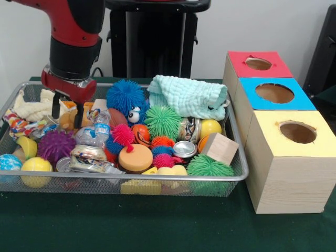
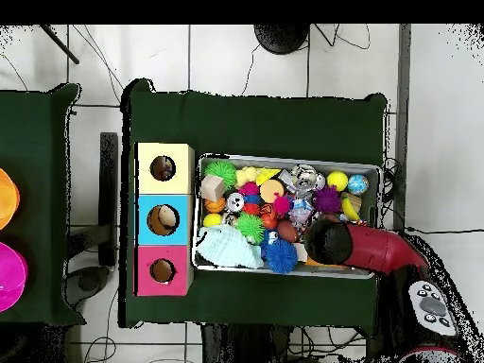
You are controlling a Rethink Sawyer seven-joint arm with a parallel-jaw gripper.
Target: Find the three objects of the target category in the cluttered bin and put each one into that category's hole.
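Mesh bin (image 1: 236, 157) packed to rim, front view: my gripper (image 1: 67, 114) hangs spread and empty over far left corner, above tan-brown toy (image 1: 21, 126). Little free room among spiky balls; mint cloth (image 1: 189, 97) heaped at far right. Wooden box (image 1: 286, 157) beside bin, three holes: red, blue, yellow. Overhead view: my arm (image 2: 373, 249) covers bin's (image 2: 284, 159) lower right.

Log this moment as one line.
gripper: open, low over bin's far-left clutter | holding: nothing | yellow box, blue box, red box: beside bin
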